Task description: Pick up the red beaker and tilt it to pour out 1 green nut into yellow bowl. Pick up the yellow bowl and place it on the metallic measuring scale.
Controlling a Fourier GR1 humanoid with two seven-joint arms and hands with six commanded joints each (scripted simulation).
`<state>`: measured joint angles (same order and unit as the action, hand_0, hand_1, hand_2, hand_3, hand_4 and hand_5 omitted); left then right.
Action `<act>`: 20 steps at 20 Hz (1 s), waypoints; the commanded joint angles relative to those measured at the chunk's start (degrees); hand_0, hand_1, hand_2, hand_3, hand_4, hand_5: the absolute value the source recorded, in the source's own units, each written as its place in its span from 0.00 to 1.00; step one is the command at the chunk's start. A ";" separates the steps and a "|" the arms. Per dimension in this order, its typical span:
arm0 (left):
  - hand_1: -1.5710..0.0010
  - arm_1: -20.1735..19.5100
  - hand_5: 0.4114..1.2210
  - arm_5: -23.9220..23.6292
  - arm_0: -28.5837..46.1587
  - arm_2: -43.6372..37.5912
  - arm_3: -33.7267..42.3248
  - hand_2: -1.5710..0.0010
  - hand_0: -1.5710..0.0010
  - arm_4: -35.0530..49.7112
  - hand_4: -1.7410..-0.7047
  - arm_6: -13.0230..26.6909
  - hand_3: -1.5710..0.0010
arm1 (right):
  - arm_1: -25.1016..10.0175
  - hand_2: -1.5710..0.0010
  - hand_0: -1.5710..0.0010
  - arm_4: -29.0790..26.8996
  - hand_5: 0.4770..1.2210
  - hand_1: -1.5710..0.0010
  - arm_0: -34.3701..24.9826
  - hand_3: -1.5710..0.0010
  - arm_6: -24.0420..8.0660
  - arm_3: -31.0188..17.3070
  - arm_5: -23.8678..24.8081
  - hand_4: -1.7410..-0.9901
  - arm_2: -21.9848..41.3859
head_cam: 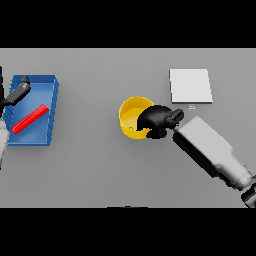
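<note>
Bowl [131, 117] mid-table, green nut [131, 128] inside. Right hand [159, 121] at bowl's right rim, fingers curled round it. Looks light, rigid, likely slick; rim pinch suits, keep level. Scale [190, 86] near, behind right. Left hand [19, 91] over blue tray [52, 107], fingers unclear.

Two arms, white and grey, boxy in shape. Right forearm [210, 150] a pale grey block, stepping to a narrower white segment and a dark joint near the frame edge. Right hand [156, 121] black, rounded, thick-fingered. Left hand [18, 93] dark grey, slim, on a white forearm.
</note>
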<state>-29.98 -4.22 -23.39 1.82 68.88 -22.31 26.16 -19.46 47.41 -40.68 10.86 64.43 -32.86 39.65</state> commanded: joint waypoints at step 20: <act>1.00 -0.61 0.37 0.42 0.39 0.00 1.53 1.00 1.00 -0.15 0.96 0.70 1.00 | -8.39 0.03 0.00 -1.70 1.00 0.00 -6.36 0.22 -3.62 0.29 1.15 0.00 -12.19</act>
<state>-30.57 -3.80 -22.99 1.83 70.41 -22.45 26.81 -27.91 45.77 -47.06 6.97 64.71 -31.74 27.44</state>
